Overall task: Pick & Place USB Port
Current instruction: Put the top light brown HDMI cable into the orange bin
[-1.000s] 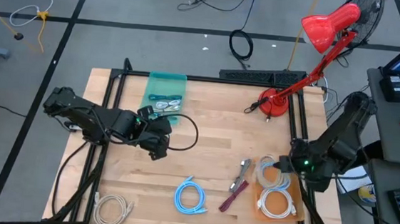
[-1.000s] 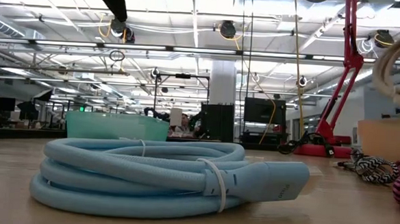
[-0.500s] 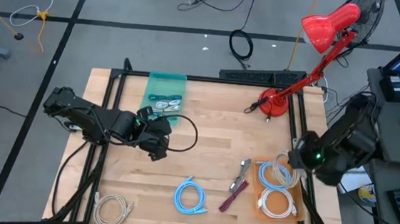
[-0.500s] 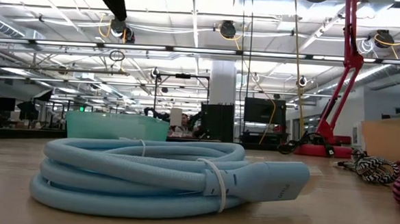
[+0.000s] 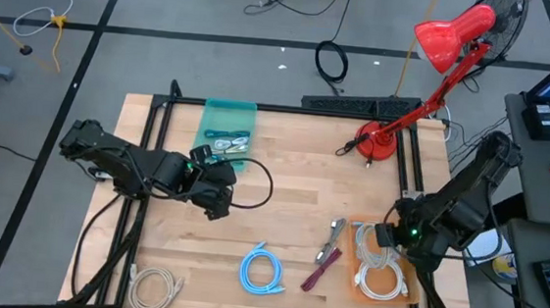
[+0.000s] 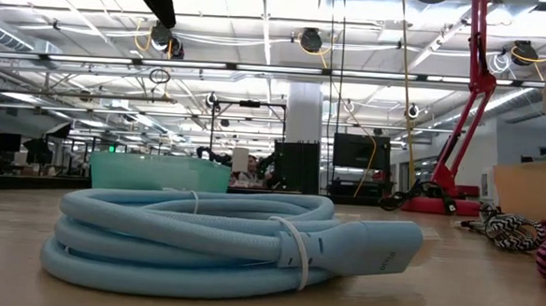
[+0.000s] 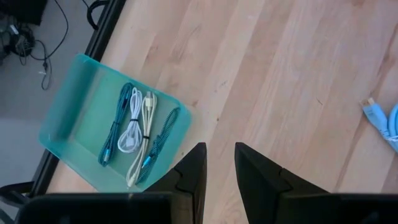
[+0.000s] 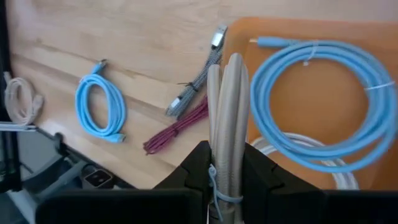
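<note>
Pale wooden surface (image 5: pixel 292 185) carries a teal plastic tray (image 5: pixel 228 131) of bundled cables at its far edge. Over the orange tray (image 8: pixel 323 106) holding a coiled light-blue cable (image 8: pixel 317 106), the right claw (image 8: pixel 225 163) clamps a beige coiled USB cable (image 8: pixel 227 106). Near the teal tray hangs the left claw (image 7: pixel 219 163), fingers narrowly parted, empty.

red desk lamp (image 5: pixel 440 59) at table's far edge | keyboard (image 5: pixel 353 104) behind table
</note>
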Motion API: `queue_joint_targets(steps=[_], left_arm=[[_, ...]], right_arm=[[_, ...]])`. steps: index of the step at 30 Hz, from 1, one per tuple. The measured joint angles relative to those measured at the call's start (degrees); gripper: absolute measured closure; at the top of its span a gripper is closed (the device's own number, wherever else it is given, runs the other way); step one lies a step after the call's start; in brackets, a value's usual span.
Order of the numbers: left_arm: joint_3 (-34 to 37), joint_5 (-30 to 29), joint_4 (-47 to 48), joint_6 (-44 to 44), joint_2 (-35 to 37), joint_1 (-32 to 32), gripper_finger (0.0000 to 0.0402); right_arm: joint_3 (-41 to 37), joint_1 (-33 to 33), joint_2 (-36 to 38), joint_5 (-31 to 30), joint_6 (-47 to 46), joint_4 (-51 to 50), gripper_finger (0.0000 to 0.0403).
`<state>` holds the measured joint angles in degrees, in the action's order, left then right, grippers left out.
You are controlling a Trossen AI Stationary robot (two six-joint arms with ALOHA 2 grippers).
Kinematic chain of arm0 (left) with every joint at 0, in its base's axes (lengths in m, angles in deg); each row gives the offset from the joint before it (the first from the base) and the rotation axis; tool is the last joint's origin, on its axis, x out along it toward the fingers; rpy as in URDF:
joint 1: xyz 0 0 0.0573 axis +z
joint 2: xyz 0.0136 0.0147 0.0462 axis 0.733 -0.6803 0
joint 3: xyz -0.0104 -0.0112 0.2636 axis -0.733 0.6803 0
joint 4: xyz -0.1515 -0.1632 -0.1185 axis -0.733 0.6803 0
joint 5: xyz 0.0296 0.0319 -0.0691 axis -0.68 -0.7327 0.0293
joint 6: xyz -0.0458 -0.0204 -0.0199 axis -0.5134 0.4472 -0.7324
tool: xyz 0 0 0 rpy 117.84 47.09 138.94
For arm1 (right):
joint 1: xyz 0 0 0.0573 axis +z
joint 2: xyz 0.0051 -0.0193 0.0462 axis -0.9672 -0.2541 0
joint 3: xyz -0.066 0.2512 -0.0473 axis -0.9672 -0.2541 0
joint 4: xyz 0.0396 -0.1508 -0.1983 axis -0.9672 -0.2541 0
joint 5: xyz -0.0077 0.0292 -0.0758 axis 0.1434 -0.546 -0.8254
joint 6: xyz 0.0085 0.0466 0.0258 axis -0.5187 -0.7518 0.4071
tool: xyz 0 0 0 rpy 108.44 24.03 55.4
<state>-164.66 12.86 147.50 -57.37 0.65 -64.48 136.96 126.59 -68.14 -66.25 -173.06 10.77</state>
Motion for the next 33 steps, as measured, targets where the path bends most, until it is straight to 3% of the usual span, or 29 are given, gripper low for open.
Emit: queue_joint_targets(steps=[8, 11, 17, 21, 33], left_arm=[[-0.01, 0.02, 0.00, -0.30, 0.00, -0.48, 0.0314], [-0.02, 0.02, 0.00, -0.35, 0.00, -0.44, 0.0314], [-0.02, 0.04, -0.02, -0.48, 0.00, -0.42, 0.0314], [-0.02, 0.04, -0.05, -0.48, 0.00, -0.42, 0.0314], [-0.02, 0.96, -0.71, -0.75, 0.00, -0.45, 0.0314]], right_arm=[[-4.61, -0.02, 0.05, 0.17, -0.82, 2.43, 0.0363], [-5.96, -0.02, 0.05, 2.90, -1.55, 1.58, 0.0363], [-8.44, 0.00, 0.05, 8.07, -1.74, 0.94, 0.0302], [-9.15, -0.42, 0.05, 11.54, -2.40, -0.62, 0.0284], [-9.31, -2.06, -0.41, 16.78, -2.55, -7.92, 0.0324]])
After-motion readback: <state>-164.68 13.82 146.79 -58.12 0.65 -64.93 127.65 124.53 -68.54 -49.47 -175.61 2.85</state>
